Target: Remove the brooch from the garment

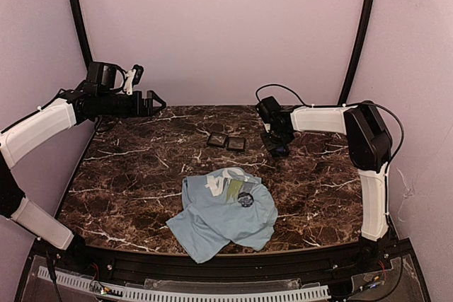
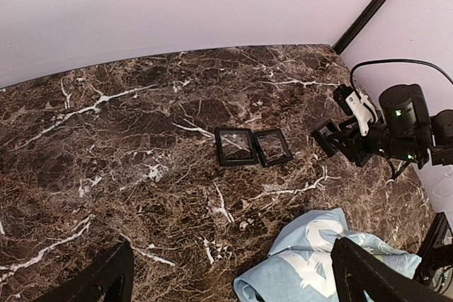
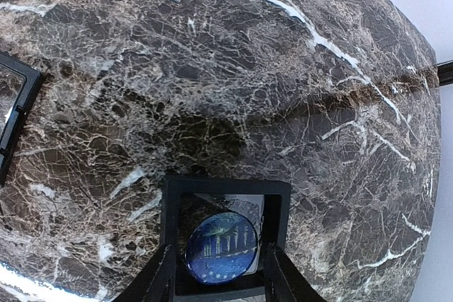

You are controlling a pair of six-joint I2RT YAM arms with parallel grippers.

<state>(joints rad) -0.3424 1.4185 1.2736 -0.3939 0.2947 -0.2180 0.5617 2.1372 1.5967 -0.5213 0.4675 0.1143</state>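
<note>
Brooch (image 3: 221, 245): is laid in black tray (image 3: 226, 185) beyond the shirt (image 1: 226, 221), flanked by right gripper (image 3: 219, 252), jaws parted, apparently untouched. Second round dark badge (image 1: 245, 199): is seen on shirt. Left gripper (image 1: 156, 101): is held agape.

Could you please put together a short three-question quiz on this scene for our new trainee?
1. True or false: the left hand holds the shirt.
2. What lies under the right hand? A: the shirt. B: a tray with a round blue brooch in it. C: the left hand.
3. How many other trays lie side by side behind the shirt?
Key: 1 false, it is open and far from the shirt. 2 B. 3 two.
</note>
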